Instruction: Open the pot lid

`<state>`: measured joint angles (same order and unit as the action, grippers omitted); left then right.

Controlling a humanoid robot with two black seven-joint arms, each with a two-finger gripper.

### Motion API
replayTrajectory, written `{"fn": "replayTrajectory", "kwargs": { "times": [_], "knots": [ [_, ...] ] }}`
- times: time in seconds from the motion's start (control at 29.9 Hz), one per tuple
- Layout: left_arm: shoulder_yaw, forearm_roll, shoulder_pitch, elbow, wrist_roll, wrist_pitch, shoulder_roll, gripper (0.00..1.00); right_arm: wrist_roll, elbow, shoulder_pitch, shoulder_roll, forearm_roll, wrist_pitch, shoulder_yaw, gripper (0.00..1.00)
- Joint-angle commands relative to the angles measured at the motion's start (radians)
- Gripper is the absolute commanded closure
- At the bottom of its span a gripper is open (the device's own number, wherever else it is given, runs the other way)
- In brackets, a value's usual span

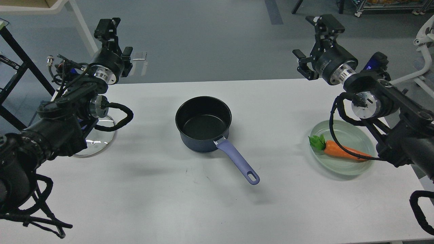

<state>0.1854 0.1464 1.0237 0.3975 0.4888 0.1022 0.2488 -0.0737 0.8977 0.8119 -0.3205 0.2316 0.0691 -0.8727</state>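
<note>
Pot sits uncovered on the counter, between and below both raised grippers. Lid lies flat below the left gripper, whose finger gap can't be made out. Right gripper spread wide, holding nothing.

There is a single view, taken from the robot's own head, looking forward and steeply down onto the white table. It sits close enough that both arms enter at the lower corners (left arm from the left edge, right arm from the right), yet takes in the table's full width. Its far edge crosses the upper third, with grey floor beyond.
</note>
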Motion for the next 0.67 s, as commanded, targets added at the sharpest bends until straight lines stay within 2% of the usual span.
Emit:
{"fn": "replayTrajectory", "kwargs": {
  "times": [0.0,0.1,0.2,0.33,0.47,0.64],
  "knots": [
    [0.006,0.106,-0.010,0.003,0.000,0.051,-0.003,0.01,0.000,-0.086,0.000,0.053,-0.193,0.012,-0.043,0.00],
    [0.008,0.154,-0.030,0.012,0.000,0.111,-0.002,0.01,-0.012,-0.129,0.000,0.080,-0.262,0.063,-0.061,0.00],
    [0.037,0.160,-0.048,0.015,0.000,0.123,0.006,0.01,-0.037,-0.132,-0.010,0.087,-0.275,0.087,-0.106,0.00],
    [0.111,0.160,-0.091,0.076,0.000,0.123,0.024,0.01,-0.037,-0.134,-0.026,0.086,-0.276,0.092,-0.167,0.00],
    [0.121,0.160,-0.125,0.159,0.000,0.123,0.073,0.01,-0.035,-0.134,-0.051,0.077,-0.275,0.121,-0.166,0.00],
    [0.108,0.156,-0.129,0.167,0.000,0.108,0.090,0.01,-0.037,-0.132,-0.060,0.067,-0.276,0.143,-0.181,0.00]
  ]
}}
